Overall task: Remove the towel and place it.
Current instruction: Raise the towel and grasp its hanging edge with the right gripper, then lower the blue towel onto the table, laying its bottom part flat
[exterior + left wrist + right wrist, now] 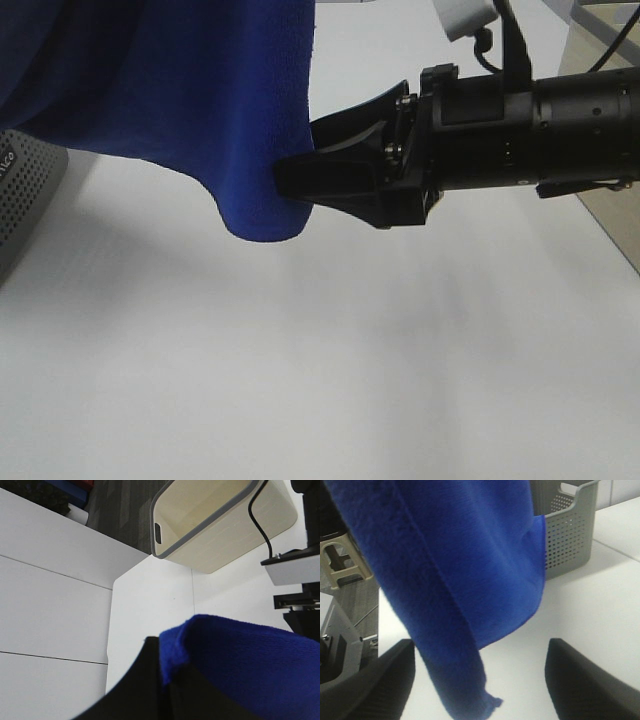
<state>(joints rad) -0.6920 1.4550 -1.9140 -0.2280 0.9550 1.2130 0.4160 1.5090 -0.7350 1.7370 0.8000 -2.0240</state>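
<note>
We are seeing a white table (350,350) filling the exterior view. The towel (180,90) is hanging in the air over its far left part, draping down in folds, with the lowest lobe seemingly off the surface. In the left wrist view a cream bin (215,540) with a grey rim is sitting on the table, at its edge. A grey perforated basket (570,540) is standing on the table behind the towel. The right gripper (305,152) is reaching in level from the right with jaws spread wide, gripping nothing. The towel's hanging edge is sitting between its fingers (375,685), nearer one of them. The left gripper (167,690) is clamping a bunched fold of the towel.
</note>
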